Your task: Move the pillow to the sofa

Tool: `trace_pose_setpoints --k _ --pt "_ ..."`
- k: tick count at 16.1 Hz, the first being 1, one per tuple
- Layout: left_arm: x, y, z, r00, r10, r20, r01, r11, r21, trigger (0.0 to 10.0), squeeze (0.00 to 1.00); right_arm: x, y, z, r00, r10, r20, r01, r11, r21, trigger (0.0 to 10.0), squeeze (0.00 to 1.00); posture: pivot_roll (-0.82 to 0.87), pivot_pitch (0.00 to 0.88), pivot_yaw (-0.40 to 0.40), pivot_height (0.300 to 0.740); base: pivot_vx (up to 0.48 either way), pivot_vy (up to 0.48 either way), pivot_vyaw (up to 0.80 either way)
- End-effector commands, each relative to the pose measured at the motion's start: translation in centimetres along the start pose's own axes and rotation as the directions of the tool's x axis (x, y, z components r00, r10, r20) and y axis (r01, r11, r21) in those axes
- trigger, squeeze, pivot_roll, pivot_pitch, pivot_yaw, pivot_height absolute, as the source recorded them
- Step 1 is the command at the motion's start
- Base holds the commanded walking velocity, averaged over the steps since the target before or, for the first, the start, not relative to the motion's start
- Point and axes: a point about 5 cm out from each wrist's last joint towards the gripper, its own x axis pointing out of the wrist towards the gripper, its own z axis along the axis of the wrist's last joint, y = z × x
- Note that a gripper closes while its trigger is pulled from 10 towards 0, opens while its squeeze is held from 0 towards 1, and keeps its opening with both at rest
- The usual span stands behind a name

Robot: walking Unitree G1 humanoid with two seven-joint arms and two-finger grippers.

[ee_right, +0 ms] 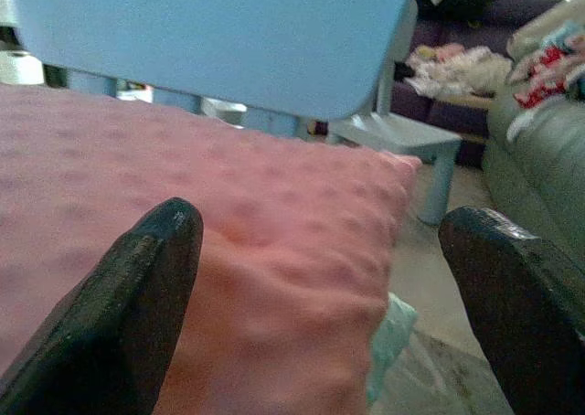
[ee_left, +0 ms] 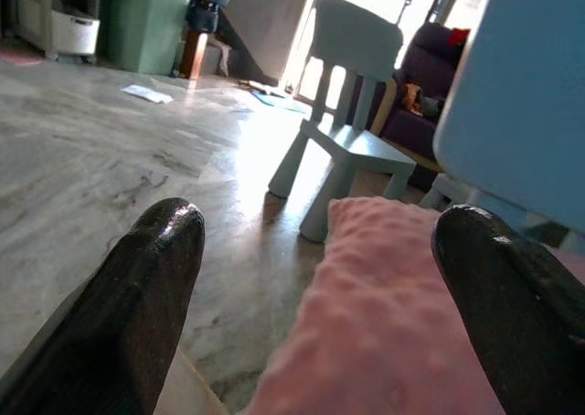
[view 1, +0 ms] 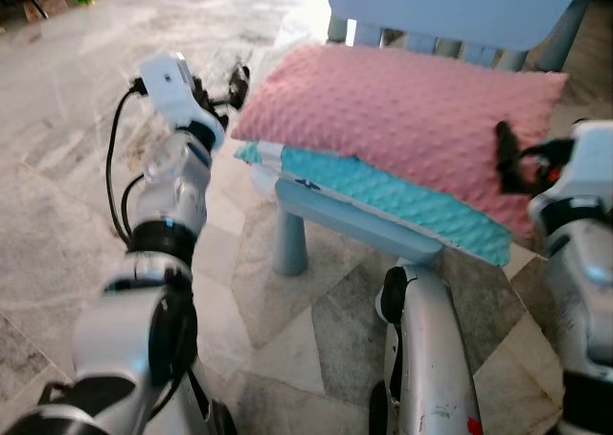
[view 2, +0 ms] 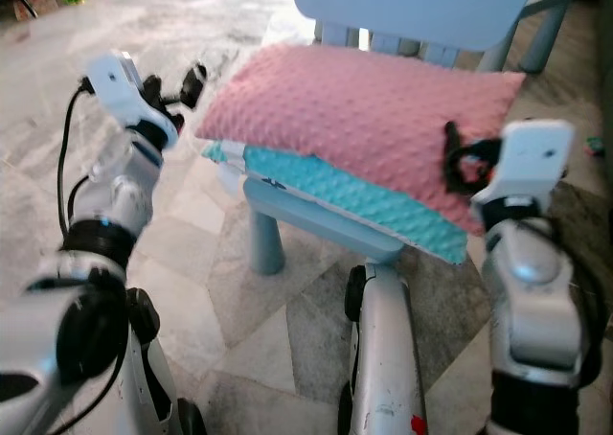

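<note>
A pink dotted pillow [view 1: 402,119] lies on a teal pillow [view 1: 383,195], both stacked on the seat of a small light blue chair [view 1: 354,219]. My left gripper [view 1: 237,82] is open at the pink pillow's left end, its fingers [ee_left: 137,305] on either side of the corner [ee_left: 384,314]. My right gripper [view 2: 458,162] is open at the pillow's right end, one finger [ee_right: 119,314] over the pink surface [ee_right: 228,241]. A grey-green sofa [ee_right: 539,159] stands off beyond the chair.
Marbled stone floor [view 1: 86,195] spreads to the left. A second light blue chair [ee_left: 352,113] stands further off, with a dark purple sofa [ee_left: 430,95] and a green bin [ee_left: 146,22] behind. A small blue chair [ee_right: 402,136] is near the sofa.
</note>
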Motion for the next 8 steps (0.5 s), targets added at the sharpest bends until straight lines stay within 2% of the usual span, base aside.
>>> trace_pose_setpoints --k 1,5,8 --pt "0.2 0.5 0.4 0.999 0.036 -0.003 -0.036 0.999 -0.027 10.0 0.00 0.2 -0.1 0.1 1.000 0.015 -0.018 -0.015 0.999 0.031 10.0 0.00 -0.24 0.231 0.040 0.304 0.000 0.000 0.00" --pt "0.9 0.6 0.9 0.999 0.051 -0.019 -0.053 0.988 -0.143 10.0 0.00 0.7 -0.2 0.9 0.999 0.029 -0.016 -0.028 0.998 0.055 10.0 0.00 -0.27 0.268 0.032 0.304 0.000 0.000 0.00" --pt "1.6 -0.6 1.4 0.999 0.021 -0.048 -0.030 0.983 -0.182 10.0 0.00 1.1 -0.6 1.2 0.999 0.011 -0.031 -0.009 0.998 0.067 10.0 0.00 -0.27 0.291 0.029 0.304 0.000 0.000 0.00"
